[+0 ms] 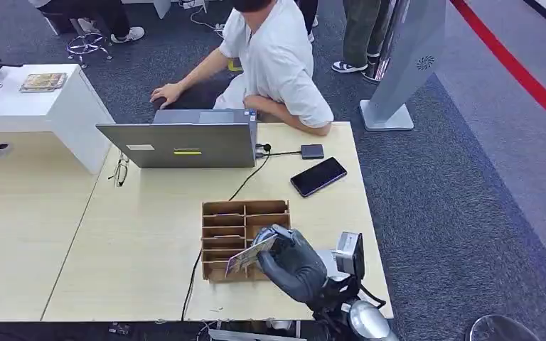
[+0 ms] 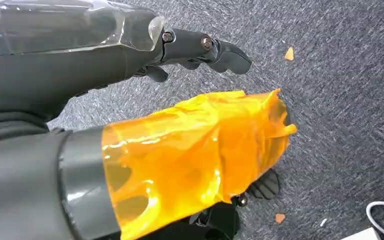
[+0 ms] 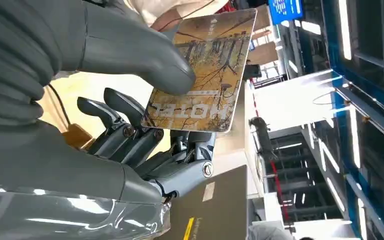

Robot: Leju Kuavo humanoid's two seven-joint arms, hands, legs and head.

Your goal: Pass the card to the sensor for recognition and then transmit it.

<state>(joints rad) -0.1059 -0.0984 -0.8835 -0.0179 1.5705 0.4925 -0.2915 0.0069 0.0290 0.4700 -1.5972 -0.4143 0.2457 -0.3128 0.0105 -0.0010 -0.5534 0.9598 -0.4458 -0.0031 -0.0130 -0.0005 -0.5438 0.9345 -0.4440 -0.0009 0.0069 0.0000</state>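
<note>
Right hand [image 1: 295, 264] pinches the hotel card [image 1: 250, 256] over the wooden organizer [image 1: 244, 239] near the counter [image 1: 135, 249] front edge. Organizer slots look empty. Left hand [image 2: 200, 125] hangs above carpet, fingers loosely apart, holding nothing.

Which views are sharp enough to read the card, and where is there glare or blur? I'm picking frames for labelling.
Right wrist view: the yellow-brown printed hotel card under the right hand's thumb is crisp, its lettering legible; ceiling lights behind blow out. Head view: evenly lit, but the card is small. Left wrist view: the left hand shows glare on clear cover and orange film.
</note>
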